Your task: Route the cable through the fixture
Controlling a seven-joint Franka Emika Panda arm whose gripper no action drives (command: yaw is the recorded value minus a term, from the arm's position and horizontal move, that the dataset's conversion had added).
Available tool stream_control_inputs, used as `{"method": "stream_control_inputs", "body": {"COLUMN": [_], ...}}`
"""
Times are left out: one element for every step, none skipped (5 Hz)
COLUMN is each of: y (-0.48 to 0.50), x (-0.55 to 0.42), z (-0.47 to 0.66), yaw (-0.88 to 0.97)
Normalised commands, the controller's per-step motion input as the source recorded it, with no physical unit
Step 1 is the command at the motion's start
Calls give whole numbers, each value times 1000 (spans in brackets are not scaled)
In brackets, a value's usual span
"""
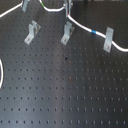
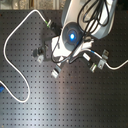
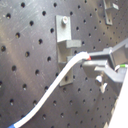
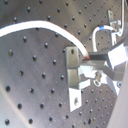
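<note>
The white cable (image 1: 80, 25) runs from my gripper (image 1: 68, 11) past the middle bracket (image 1: 66, 32) to the right bracket (image 1: 108, 40), with its blue tape band (image 1: 95, 32) between them. In the first wrist view my gripper (image 3: 90, 59) is shut on the cable (image 3: 55, 85) right beside a metal bracket (image 3: 65, 45). The second wrist view shows the same grip (image 4: 89, 59), the cable (image 4: 45, 29) and the bracket (image 4: 75, 70). In the second exterior view the arm (image 2: 72, 36) hides the gripper, and the cable (image 2: 6, 50) loops wide on the left.
A third bracket (image 1: 32, 31) stands at the first exterior view's left on the black perforated board (image 1: 65, 90). A stretch of cable (image 1: 1, 70) curves at that left edge. A small blue object (image 2: 2, 90) lies at the second exterior view's left edge.
</note>
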Motion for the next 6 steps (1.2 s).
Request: {"method": "stream_control_inputs", "body": {"y": [-65, -69, -41, -44, 24, 153], "x": [7, 2, -2, -6, -86, -262], "z": [177, 145, 184, 188, 106, 3], "yaw": [840, 846, 880, 868, 889, 600]}}
